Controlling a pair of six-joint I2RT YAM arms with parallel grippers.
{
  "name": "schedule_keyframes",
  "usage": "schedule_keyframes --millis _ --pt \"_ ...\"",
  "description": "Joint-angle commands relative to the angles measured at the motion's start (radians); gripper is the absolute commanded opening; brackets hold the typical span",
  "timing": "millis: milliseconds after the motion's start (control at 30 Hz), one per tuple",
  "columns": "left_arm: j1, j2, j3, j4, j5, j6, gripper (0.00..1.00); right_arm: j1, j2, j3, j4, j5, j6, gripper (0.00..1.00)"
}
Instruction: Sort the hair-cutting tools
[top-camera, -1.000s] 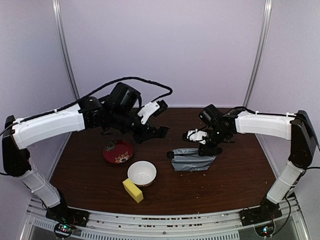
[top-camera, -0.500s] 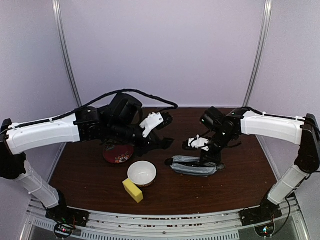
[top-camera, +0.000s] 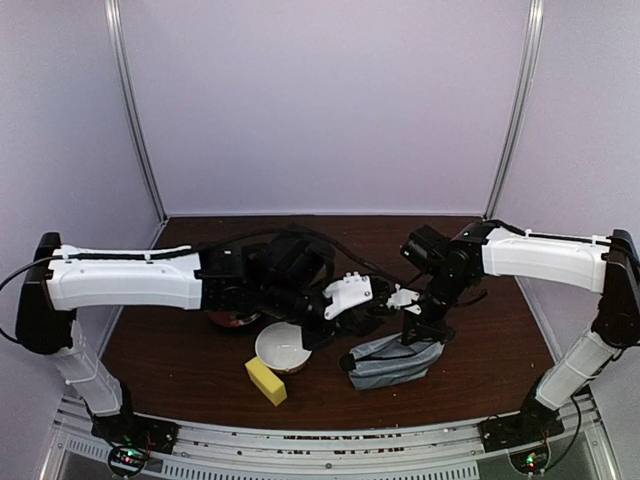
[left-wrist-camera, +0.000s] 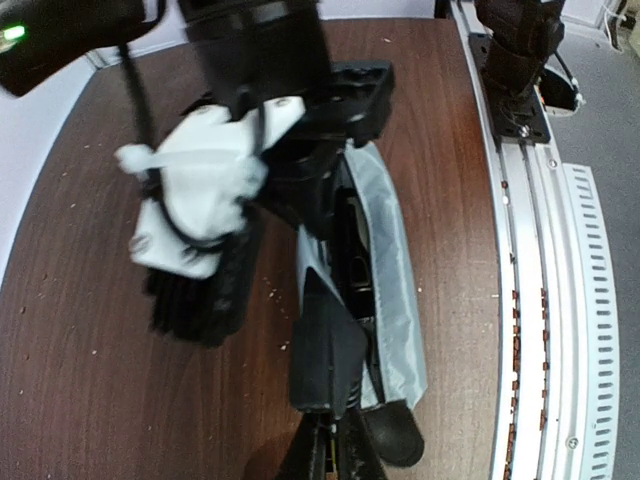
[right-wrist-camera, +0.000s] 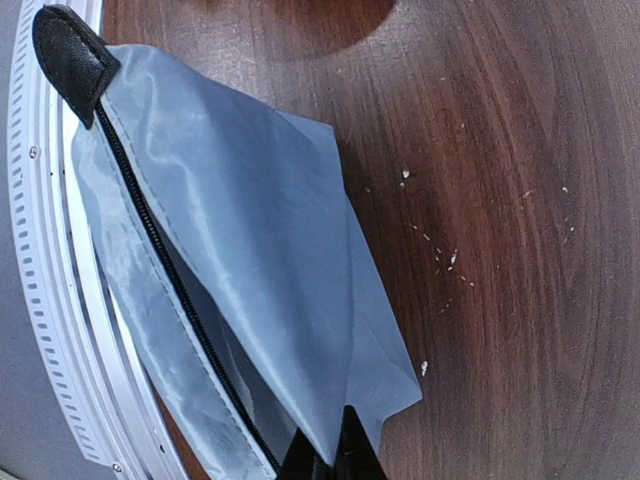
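Note:
A grey zippered pouch (top-camera: 390, 362) lies right of centre, and my right gripper (top-camera: 412, 335) is shut on its upper fabric edge. The right wrist view shows the closed fingertips (right-wrist-camera: 335, 462) pinching the pouch (right-wrist-camera: 230, 230) beside its zipper. My left gripper (top-camera: 375, 310) has reached across to the pouch mouth. In the left wrist view it (left-wrist-camera: 335, 458) is shut on a black wedge-shaped tool (left-wrist-camera: 330, 350) whose tip points into the open pouch (left-wrist-camera: 400, 290). Which hair-cutting tool it is I cannot tell. Dark shapes (left-wrist-camera: 352, 262) lie inside the pouch.
A white bowl (top-camera: 283, 345) stands left of the pouch, with a yellow sponge (top-camera: 265, 381) in front of it. The red patterned plate (top-camera: 226, 320) is mostly hidden under my left arm. The table's metal front rail (left-wrist-camera: 540, 300) runs close beside the pouch.
My left arm swung right and forward, carrying the black tool to the pouch mouth. My right gripper shut on the pouch's edge, and the pouch shifted toward the front.

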Motion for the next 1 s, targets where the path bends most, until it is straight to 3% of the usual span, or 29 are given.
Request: schedule_keyframes --millis 0,333,967 --pt "-0.046 0.105 0.086 0.051 0.026 0.073 0.00 -0.012 0.023 0.006 0.063 0.000 0.042 0.00" --pt "-0.069 0.263 0.192 0.042 -0.033 0.056 0.00 -0.042 0.040 0.019 0.055 -0.065 0.043 0.00" --pt "-0.068 0.509 0.415 -0.215 -0.297 0.057 0.00 -0.071 0.007 0.011 0.030 -0.143 0.029 0.02"
